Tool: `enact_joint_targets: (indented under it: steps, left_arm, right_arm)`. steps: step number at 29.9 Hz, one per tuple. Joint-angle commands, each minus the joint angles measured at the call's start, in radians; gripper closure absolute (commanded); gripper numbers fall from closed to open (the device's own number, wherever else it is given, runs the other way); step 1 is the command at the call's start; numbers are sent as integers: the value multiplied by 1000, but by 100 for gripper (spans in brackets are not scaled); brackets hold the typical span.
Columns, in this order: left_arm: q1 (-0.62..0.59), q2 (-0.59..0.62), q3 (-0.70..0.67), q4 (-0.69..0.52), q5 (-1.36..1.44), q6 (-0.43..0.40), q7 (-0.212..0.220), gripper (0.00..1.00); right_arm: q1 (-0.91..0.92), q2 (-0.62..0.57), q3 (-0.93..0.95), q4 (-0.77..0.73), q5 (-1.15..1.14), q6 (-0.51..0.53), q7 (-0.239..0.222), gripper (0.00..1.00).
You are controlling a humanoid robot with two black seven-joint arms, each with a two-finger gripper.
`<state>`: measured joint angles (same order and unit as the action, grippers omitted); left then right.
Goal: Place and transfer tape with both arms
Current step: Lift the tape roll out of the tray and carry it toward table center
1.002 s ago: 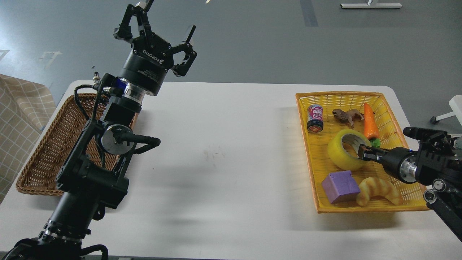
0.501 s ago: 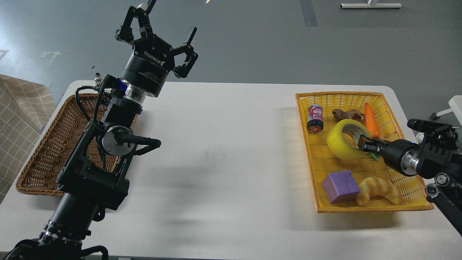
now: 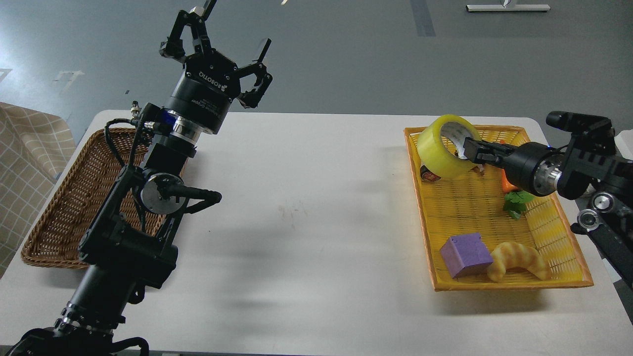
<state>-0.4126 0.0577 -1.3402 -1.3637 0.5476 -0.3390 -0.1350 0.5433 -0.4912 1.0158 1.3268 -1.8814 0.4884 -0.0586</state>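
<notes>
The tape (image 3: pixel 435 153), a wide yellow translucent roll with a pale core, hangs in the air over the far left corner of the yellow basket (image 3: pixel 564 277). My right gripper (image 3: pixel 470 148) is shut on the roll's wall, one finger inside the core, and holds it tilted. My left gripper (image 3: pixel 220 42) is open and empty, raised high above the table's far left, its fingers pointing up and away.
The yellow basket holds a purple cube (image 3: pixel 466 254), a croissant toy (image 3: pixel 519 261), a carrot toy (image 3: pixel 514 198) partly behind my right arm, and a small can (image 3: pixel 430 174) under the tape. A brown wicker basket (image 3: pixel 59 207) stands at the left. The white table (image 3: pixel 306 217) lies between.
My right gripper has lifted the tape out of the yellow basket, up and to the left, towards the basket's far left corner. The left arm has barely moved.
</notes>
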Motion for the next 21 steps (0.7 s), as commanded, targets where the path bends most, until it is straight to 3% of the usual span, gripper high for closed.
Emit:
enact_joint_targets:
  steps: [1,11,21]
  left_arm:
    - [0,-1,0,0,0,1,0,2]
    - [3,-9,-4,-1,0,-2,0,2]
    - [18,1,-14,-14,-2,-6,0,2]
  right_arm:
    - [92,62,-81,-32,-2,0,-3,80]
    - [199,325,-178,-204,-15,0,-26,81]
    - [336,440,-394,-347,-16,0,-35,83]
